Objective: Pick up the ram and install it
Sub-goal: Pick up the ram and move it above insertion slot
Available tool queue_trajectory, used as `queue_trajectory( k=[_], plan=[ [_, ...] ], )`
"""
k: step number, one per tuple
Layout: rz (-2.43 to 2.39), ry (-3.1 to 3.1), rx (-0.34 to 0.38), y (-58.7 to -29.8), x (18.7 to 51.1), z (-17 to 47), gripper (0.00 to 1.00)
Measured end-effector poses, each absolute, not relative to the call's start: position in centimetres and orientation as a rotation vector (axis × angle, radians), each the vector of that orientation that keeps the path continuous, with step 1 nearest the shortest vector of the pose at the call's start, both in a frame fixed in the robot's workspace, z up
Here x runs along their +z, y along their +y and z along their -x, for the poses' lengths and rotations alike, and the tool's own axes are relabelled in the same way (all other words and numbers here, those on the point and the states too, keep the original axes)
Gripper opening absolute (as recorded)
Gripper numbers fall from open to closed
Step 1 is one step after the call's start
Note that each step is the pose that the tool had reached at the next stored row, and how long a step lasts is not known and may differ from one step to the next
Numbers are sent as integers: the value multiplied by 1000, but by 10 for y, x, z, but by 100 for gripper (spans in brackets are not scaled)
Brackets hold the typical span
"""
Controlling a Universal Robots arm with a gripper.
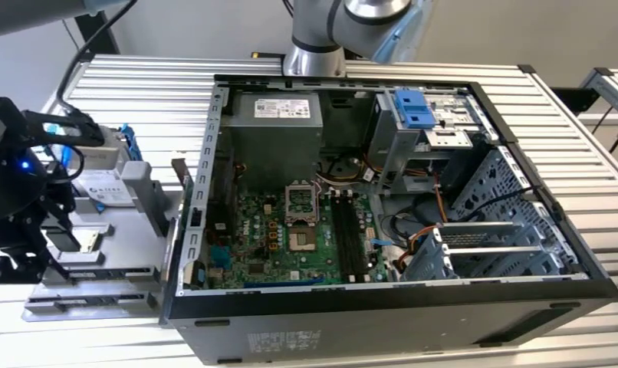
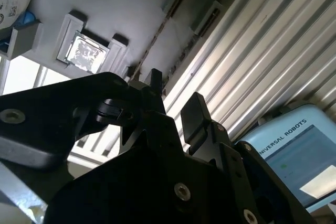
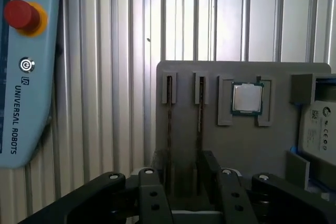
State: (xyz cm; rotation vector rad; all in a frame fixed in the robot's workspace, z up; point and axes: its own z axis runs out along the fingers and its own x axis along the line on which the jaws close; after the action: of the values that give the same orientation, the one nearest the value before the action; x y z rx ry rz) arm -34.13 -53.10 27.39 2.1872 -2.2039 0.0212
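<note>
While the claw [image 3: 185, 167] hangs low over the near end of a grey holder [image 3: 241, 150], its two black fingers [image 3: 212, 174] stand apart with a clear gap between them. It is released and grasps nothing.

The ram [image 3: 199, 129] stands on its edge in a narrow slot of this holder. It is seen as a thin dark line that runs toward the gap, close along the inner side of one finger. Whether it touches that finger I cannot tell. A second stick [image 3: 169, 129] of the same kind stands in the parallel slot just beside it and runs toward the other finger. In the second wrist view the fingertips [image 2: 195, 100] are also apart, and the thin line of a stick reaches nearly to one of them.

On the same holder, beside the slots, a small square silver chip [image 3: 247, 98] sits in its own pocket. A hard drive [image 3: 317, 124] with a white label lies further along, at the edge of the holder. The holder rests on a bench [image 3: 105, 51] of pale metal slats. A light blue teach pendant [image 3: 26, 103] with a red button [image 3: 20, 14] lies on the bench, apart from the holder.

In the exterior view the dark arm [image 1: 12, 192] is at the exterior view's left, above the holder. An open computer case [image 1: 391, 322] lies on the bench to the exterior view's right of it. Inside it a green motherboard [image 1: 268, 230] lies flat, with long black slots [image 1: 352, 230] on it.
</note>
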Motion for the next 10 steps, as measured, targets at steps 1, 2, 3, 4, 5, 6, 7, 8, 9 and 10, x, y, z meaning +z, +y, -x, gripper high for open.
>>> queue_trajectory(
  k=[1,2,3,4,5,6,7,8,9,10],
  plan=[
    [-2189,-2201,20,-532,273,341,100],
    [-2196,-2192,17,-533,272,341,100],
    [-2206,-2180,16,-533,271,341,100],
    [-2219,-2165,15,-533,270,341,100],
    [-2233,-2150,14,-533,268,341,100],
    [-2245,-2138,14,-533,266,341,100],
    [-2246,-2137,14,-533,265,341,100],
    [-2246,-2136,14,-533,263,341,100],
    [-2246,-2136,15,-534,260,341,100],
    [-2246,-2137,15,-534,258,342,100]
  ],
)
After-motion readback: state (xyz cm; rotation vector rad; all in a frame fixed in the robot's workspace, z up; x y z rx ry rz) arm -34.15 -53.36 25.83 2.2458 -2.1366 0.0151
